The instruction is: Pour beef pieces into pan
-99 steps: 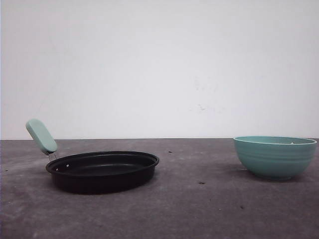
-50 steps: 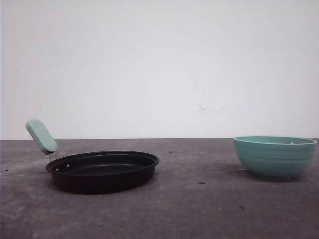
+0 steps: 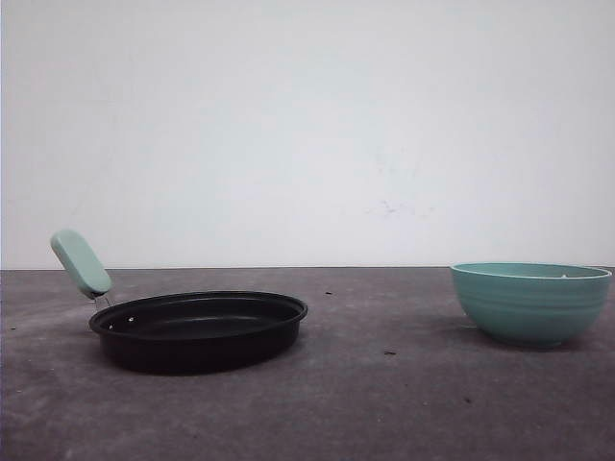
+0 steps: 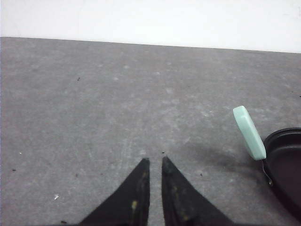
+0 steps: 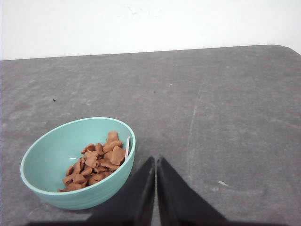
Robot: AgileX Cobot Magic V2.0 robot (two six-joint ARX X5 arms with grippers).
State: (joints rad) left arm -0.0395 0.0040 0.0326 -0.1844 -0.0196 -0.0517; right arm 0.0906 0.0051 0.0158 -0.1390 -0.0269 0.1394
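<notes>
Black and tapered, the left claw (image 4: 153, 162) sits nearest in the left wrist view, its two fingers drawn almost together with only a thin slit of grey between the tips, holding nothing and poised over bare counter (image 4: 94, 103). The pan (image 4: 287, 165) lies off to one side of that claw, near but apart from it, with the mint-green handle (image 4: 249, 133) on the side of the pan closest to the claw. The right claw (image 5: 155, 161) is likewise nearly pressed together, a narrow line separating the fingers, gripping nothing; its tips are just beside the teal bowl (image 5: 51, 160) without a clear touch. Inside that bowl the beef pieces (image 5: 96, 165) form a low reddish-brown heap banked against the wall nearest the right claw, leaving the rest of the bowl's floor bare. In the front view the pan (image 3: 197, 331) rests flat on the dark grey counter (image 3: 384, 403), well apart from the bowl (image 3: 530, 303) and to its left. The handle (image 3: 81, 262) rises at a slant from the pan's far-left rim on a short metal neck, its long axis pointing up and away from the bowl. Beyond the counter's far edge stands a plain white wall (image 3: 307, 125).
</notes>
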